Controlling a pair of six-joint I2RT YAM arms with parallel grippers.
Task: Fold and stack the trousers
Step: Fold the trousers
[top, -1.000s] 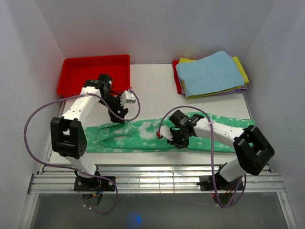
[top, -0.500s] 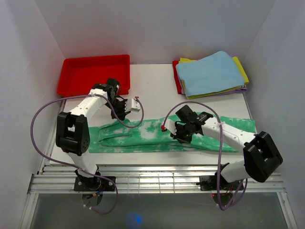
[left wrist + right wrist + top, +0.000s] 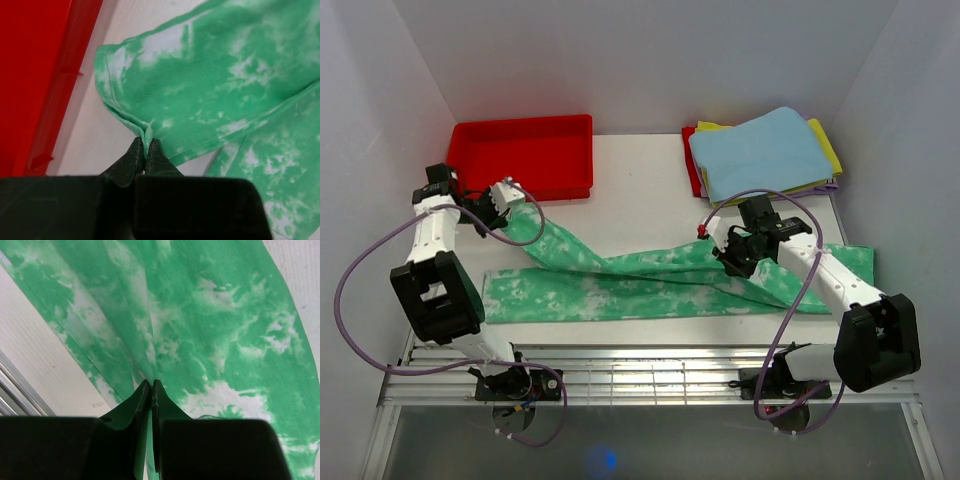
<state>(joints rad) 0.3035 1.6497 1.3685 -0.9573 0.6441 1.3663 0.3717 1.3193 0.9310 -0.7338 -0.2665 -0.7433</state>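
Observation:
The green trousers [image 3: 620, 285] with white blotches lie lengthwise across the table's front. One leg lies flat along the near edge. The other leg is lifted and stretched between both grippers. My left gripper [image 3: 512, 197] is shut on the hem [image 3: 146, 131] of that leg, just in front of the red tray. My right gripper [image 3: 728, 262] is shut on a pinch of trouser fabric [image 3: 150, 375] near the waist end, right of centre. The trousers [image 3: 210, 330] fill most of the right wrist view.
A red tray [image 3: 520, 155] stands at the back left, its rim [image 3: 60, 85] close beside the left gripper. A stack of folded cloths [image 3: 765, 155], light blue on top of yellow, lies at the back right. White walls close in on three sides.
The left gripper has shut on the leg's hem and pulled it back and left toward the tray. The right gripper has moved right and back with its pinch, so the leg now hangs stretched.

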